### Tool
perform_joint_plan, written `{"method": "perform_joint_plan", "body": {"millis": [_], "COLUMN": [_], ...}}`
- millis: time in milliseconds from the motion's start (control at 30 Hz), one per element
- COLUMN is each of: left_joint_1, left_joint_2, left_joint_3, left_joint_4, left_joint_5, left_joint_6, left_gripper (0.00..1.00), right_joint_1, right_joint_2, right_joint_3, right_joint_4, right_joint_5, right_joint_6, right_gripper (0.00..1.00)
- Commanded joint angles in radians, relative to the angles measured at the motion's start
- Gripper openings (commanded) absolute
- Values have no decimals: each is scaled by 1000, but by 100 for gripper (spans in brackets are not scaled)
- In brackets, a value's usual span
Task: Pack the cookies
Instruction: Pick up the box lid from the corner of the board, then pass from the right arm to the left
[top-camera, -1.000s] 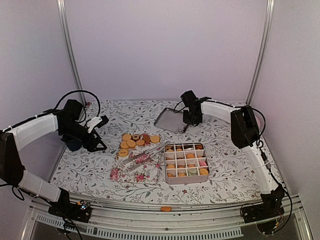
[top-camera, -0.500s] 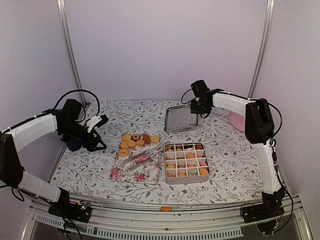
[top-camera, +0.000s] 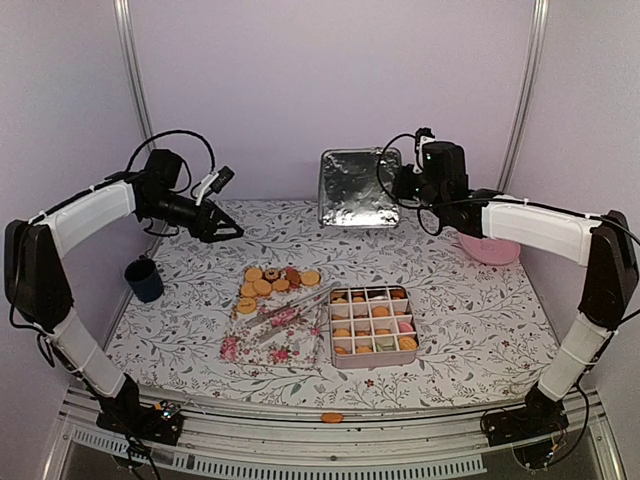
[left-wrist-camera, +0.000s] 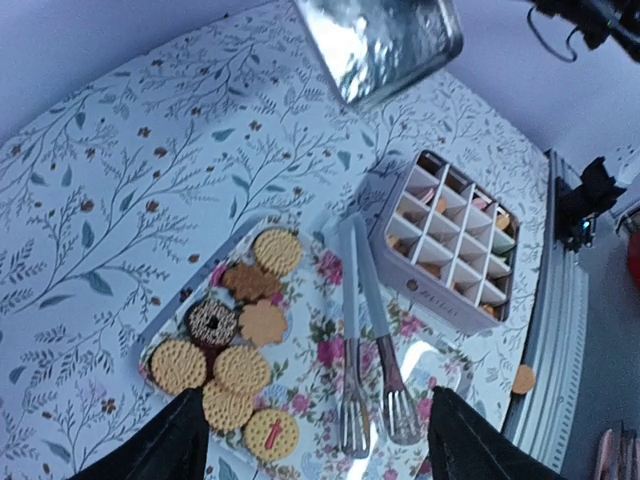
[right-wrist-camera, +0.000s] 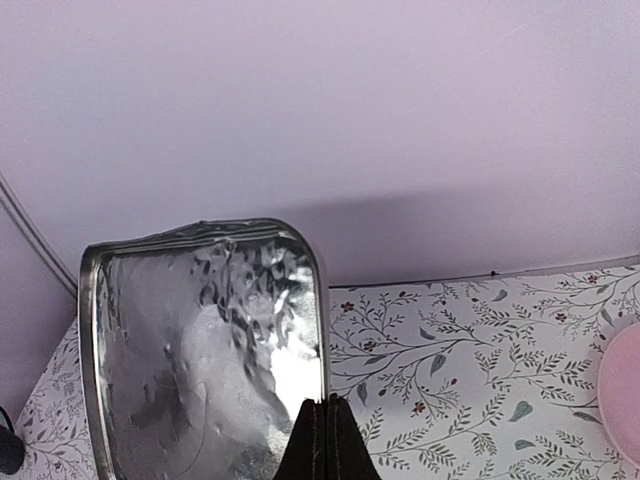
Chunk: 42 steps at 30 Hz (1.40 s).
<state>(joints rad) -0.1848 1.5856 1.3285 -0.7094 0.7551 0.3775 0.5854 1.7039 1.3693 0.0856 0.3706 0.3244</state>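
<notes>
While the left pincer (top-camera: 226, 235) hovers open, cookies (top-camera: 272, 281) lie below it.

Glossy dimpled metal lid (top-camera: 358, 188), matt cookies (left-wrist-camera: 228, 370)

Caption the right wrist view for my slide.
Right gripper shut on the silver lid, held above the floral table.

Floral table (top-camera: 470, 320) bears tray (top-camera: 285, 352), divided box (top-camera: 372, 359), cup (top-camera: 145, 280), plate (top-camera: 490, 250).
</notes>
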Motion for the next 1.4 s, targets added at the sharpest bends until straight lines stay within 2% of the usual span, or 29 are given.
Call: {"method": "perform_joint_plan", "body": {"millis": [0, 200, 567, 700, 1000, 1067, 1167, 1367], "left_joint_1": [-63, -118, -116, -114, -88, -88, -92, -105], "left_joint_2": [67, 117, 91, 97, 90, 92, 99, 84], "left_joint_3": [146, 228, 152, 150, 113, 110, 116, 115], "left_joint_4": [16, 24, 136, 160, 184, 186, 181, 152], "left_joint_5": [228, 312, 294, 237, 153, 186, 313, 455], "left_joint_6": [-103, -152, -230, -264, -302, -308, -312, -263], "left_gripper": [76, 70, 63, 59, 58, 60, 63, 64], "right_joint_1": [110, 228, 306, 313, 313, 313, 313, 314], "right_joint_2": [-55, -74, -70, -86, -130, -127, -115, -99], "right_joint_3": [-44, -42, -52, -58, -92, -87, -71, -51], "right_joint_4": [99, 114, 126, 122, 97, 98, 97, 87], "right_joint_5": [17, 31, 35, 61, 116, 107, 86, 74], "right_joint_6": [-11, -13, 22, 14, -19, -20, -20, -27], "right_gripper": [0, 0, 0, 0, 0, 0, 0, 0]}}
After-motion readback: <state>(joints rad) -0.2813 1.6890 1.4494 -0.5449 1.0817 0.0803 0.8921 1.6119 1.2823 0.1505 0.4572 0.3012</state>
